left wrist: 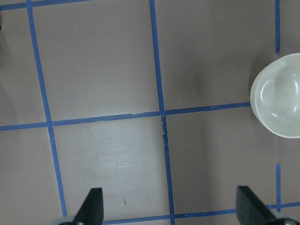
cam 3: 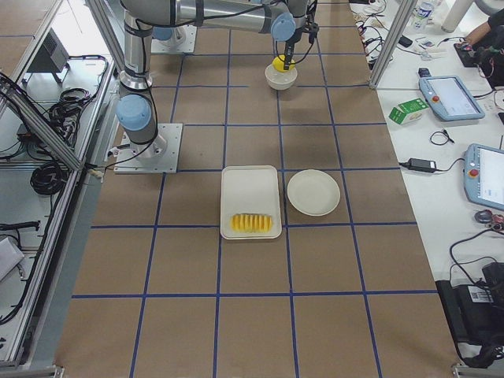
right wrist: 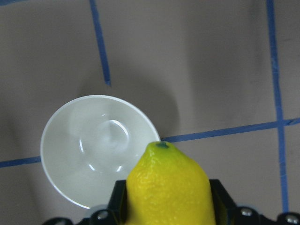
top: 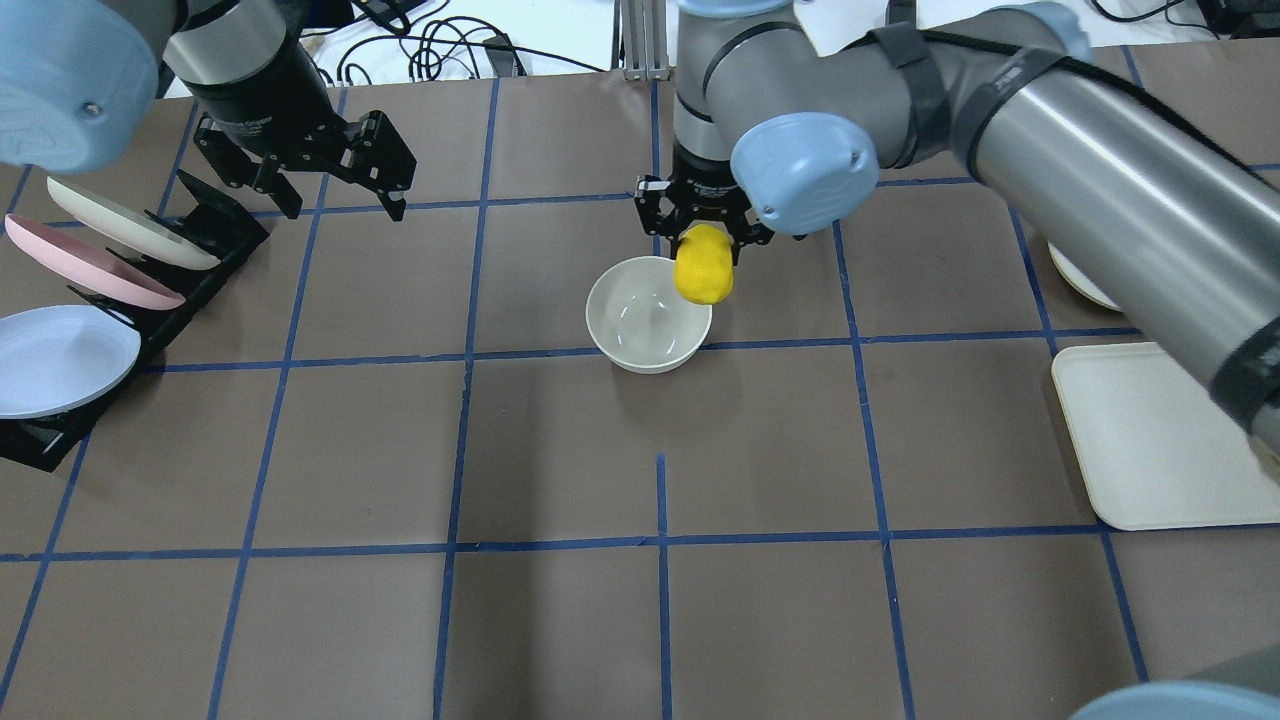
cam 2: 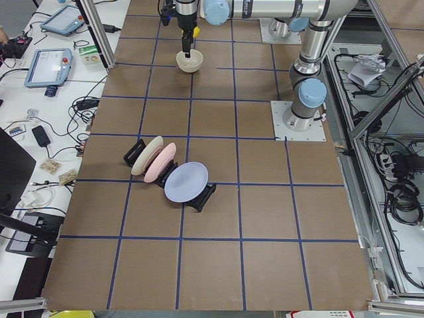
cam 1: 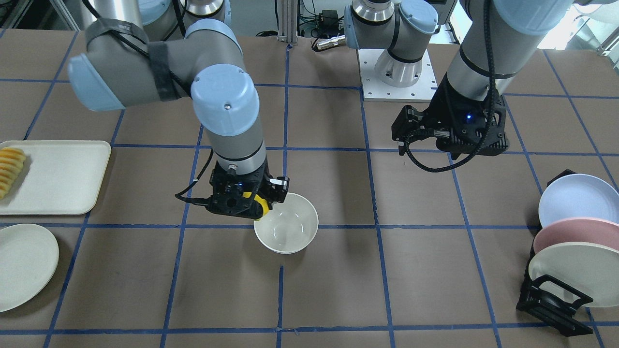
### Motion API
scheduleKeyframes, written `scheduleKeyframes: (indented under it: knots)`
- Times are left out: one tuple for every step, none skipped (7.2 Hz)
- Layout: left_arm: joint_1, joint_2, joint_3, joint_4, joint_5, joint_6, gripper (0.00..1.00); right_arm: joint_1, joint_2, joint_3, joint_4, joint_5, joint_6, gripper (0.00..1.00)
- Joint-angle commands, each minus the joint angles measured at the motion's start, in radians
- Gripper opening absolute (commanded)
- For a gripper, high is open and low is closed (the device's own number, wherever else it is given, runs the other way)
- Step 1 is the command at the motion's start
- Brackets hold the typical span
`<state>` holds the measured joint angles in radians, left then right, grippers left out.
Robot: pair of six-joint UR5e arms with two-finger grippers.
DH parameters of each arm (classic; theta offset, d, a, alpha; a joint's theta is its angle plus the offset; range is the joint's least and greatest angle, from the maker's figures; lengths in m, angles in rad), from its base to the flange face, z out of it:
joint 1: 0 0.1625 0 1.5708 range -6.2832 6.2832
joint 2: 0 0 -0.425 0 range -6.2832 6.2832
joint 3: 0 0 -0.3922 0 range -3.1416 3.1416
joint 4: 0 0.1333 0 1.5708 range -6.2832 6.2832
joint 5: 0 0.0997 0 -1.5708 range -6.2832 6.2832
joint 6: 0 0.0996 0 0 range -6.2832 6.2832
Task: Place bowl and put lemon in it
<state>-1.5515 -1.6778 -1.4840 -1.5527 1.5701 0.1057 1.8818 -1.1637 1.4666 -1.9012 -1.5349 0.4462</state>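
One yellow lemon (top: 703, 270), clamped in the right tool (top: 704, 240), hangs over the rim of the bowl (top: 640, 325); released here, it could bounce onto the bench (top: 560, 450). The left tool (top: 345, 195) gapes empty.

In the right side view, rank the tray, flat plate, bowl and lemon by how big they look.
1. tray
2. flat plate
3. bowl
4. lemon
The bowl and lemon are farther from this camera, which shrinks them.
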Motion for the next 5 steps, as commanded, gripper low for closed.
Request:
scheduleKeyframes:
  knots:
    - [-0.001,0.001,-0.01,0.002,-0.007,0.0,1.0,0.042,0.09,0.0,-0.126,0.004,0.054,0.0]
    - [-0.002,0.009,-0.01,0.002,-0.002,-0.004,1.0,0.04,0.117,0.001,-0.168,-0.005,0.054,0.0]
    - [-0.004,0.01,-0.01,0.002,0.002,-0.003,1.0,0.04,0.131,0.001,-0.167,-0.002,0.054,0.0]
    - [-0.004,0.004,-0.01,0.002,0.002,-0.004,1.0,0.042,0.133,0.007,-0.165,0.007,0.054,0.0]
    - [-0.004,0.004,-0.01,0.003,0.001,-0.011,1.0,0.042,0.133,0.009,-0.162,0.007,0.052,0.02]
